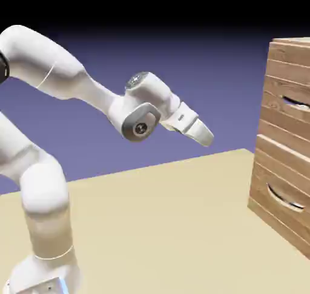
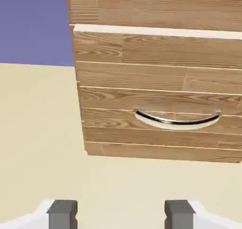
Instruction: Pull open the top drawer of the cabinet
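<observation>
Cabinet [image 1: 284, 141] upright at the exterior view's right, its long axis vertical, its drawer fronts facing the arm. The top drawer [image 1: 293, 102] is the upper front, its curved handle [image 1: 296, 103] running lengthwise across it. The end effector [image 1: 206, 135] is open, well apart from the cabinet. Pale tan bench [image 1: 157, 226]; blue-violet backdrop [image 1: 200, 74], black above. The exterior view's right edge crops the cabinet; the hand view omits the upper handle.
</observation>
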Controlling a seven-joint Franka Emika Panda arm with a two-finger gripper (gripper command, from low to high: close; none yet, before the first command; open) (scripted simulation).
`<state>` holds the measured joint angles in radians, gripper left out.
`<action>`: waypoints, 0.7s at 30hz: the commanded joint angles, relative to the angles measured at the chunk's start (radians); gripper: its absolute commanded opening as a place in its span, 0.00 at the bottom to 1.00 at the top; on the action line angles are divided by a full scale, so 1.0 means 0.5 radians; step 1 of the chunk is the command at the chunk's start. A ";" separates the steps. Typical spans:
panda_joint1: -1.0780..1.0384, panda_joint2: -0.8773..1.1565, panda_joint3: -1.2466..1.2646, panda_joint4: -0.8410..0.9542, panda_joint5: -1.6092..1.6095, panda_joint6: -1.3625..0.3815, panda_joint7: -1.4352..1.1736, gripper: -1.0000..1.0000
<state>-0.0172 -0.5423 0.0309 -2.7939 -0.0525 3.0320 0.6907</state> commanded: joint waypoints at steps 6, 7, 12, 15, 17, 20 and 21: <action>-0.290 0.275 0.308 0.160 -0.522 -0.050 -0.500 0.50; -0.339 0.321 0.359 0.187 -0.609 -0.058 -0.584 0.50; -0.581 0.551 0.615 0.320 -1.044 -0.100 -1.001 0.50; -0.726 0.689 0.769 0.400 -1.305 -0.125 -1.251 0.50; -0.823 0.780 0.871 0.453 -1.479 -0.141 -1.418 0.50; -0.968 0.918 1.025 0.533 -1.740 -0.166 -1.668 0.50; -1.016 0.964 1.076 0.560 -1.827 -0.175 -1.751 0.50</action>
<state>-0.5255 -0.0603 0.5690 -2.5139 -0.9657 2.9447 -0.1849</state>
